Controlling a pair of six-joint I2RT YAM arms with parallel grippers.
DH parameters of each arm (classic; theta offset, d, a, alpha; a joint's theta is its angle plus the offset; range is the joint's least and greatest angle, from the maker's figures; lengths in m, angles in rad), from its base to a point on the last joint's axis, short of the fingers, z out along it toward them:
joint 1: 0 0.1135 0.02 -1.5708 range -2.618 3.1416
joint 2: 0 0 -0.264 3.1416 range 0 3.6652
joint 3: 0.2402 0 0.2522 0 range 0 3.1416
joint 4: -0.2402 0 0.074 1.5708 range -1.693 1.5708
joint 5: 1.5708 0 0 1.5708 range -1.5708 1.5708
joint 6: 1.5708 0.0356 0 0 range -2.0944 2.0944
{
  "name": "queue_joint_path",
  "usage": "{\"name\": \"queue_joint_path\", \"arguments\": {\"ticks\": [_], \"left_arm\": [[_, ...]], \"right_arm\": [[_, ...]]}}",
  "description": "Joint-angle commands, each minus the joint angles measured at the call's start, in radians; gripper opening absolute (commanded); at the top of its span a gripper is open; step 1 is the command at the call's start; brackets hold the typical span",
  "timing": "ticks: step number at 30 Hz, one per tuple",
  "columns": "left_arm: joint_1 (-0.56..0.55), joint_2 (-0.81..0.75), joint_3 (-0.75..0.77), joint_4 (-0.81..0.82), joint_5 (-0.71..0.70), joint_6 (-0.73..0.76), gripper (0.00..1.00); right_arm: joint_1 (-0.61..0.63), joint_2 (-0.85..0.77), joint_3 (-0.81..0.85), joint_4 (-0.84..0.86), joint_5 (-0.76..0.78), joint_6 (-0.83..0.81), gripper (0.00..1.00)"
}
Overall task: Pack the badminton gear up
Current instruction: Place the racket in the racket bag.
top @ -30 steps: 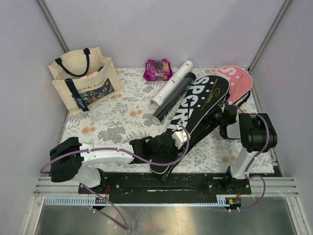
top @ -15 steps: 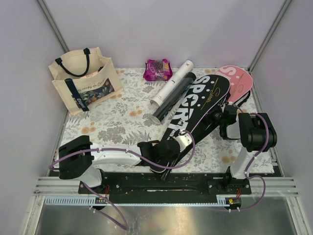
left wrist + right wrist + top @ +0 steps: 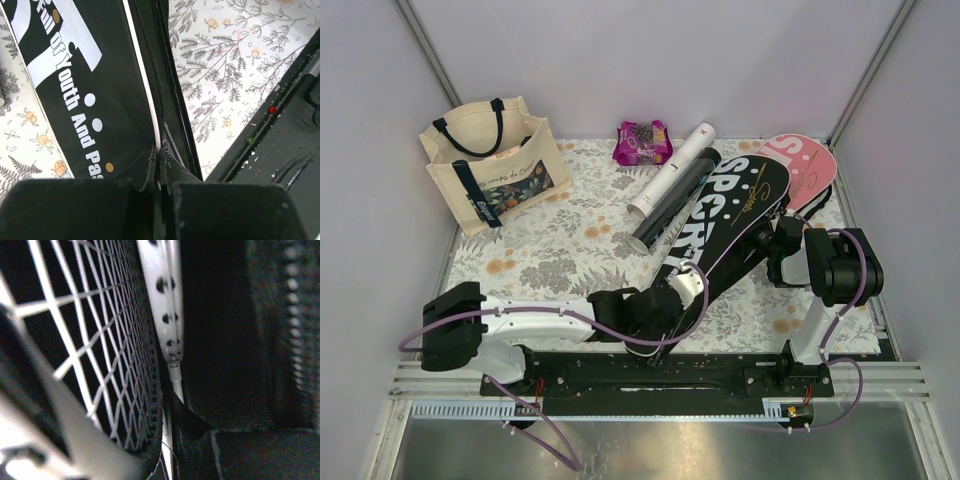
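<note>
The black "SPORT" cover (image 3: pixel 730 215) lies diagonally on the mat, its narrow end toward the arm bases. My left gripper (image 3: pixel 665 318) is at that narrow end. In the left wrist view it (image 3: pixel 159 165) is shut on the cover's (image 3: pixel 100 100) white-piped zipper edge. My right gripper (image 3: pixel 778 243) sits at the cover's right edge, closed on a thin edge of it (image 3: pixel 172 440). There I see a racket's strings (image 3: pixel 90 340) and white frame (image 3: pixel 165 290) inside black fabric. A pink cover (image 3: pixel 805 165) lies partly under the black one. A white tube (image 3: pixel 672 168) and a black tube (image 3: pixel 675 200) lie side by side.
A cream tote with navy handles (image 3: pixel 490 165) stands at the back left. A purple-pink snack packet (image 3: pixel 642 142) lies at the back centre. The black base rail (image 3: pixel 650 370) runs along the near edge, with side walls left and right.
The left gripper has shut on the black cover's narrow end after standing open, and its arm shifted slightly. The right arm has not moved.
</note>
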Motion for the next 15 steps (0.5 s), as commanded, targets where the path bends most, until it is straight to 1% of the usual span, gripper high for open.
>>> {"name": "queue_joint_path", "arguments": {"ticks": [1, 4, 5, 8, 12, 15], "left_arm": [[-0.039, -0.074, -0.013, 0.067, 0.064, -0.070, 0.00], [-0.044, -0.085, -0.016, 0.068, 0.077, -0.078, 0.00], [-0.045, -0.088, -0.016, 0.071, 0.080, -0.080, 0.00], [-0.051, -0.096, -0.021, 0.071, 0.083, -0.089, 0.00], [-0.056, -0.093, -0.041, 0.111, 0.112, -0.103, 0.00], [-0.056, -0.084, -0.033, 0.111, 0.118, -0.110, 0.00]], "right_arm": [[0.002, -0.003, 0.062, 0.108, 0.115, -0.029, 0.00], [0.002, 0.010, 0.070, 0.105, 0.135, -0.030, 0.00], [0.031, 0.014, 0.079, 0.098, 0.141, -0.032, 0.00], [0.038, 0.026, 0.096, 0.081, 0.155, -0.038, 0.00], [0.053, 0.022, 0.094, 0.091, 0.180, -0.038, 0.00], [0.087, 0.000, 0.090, 0.053, 0.223, -0.079, 0.00]]}}
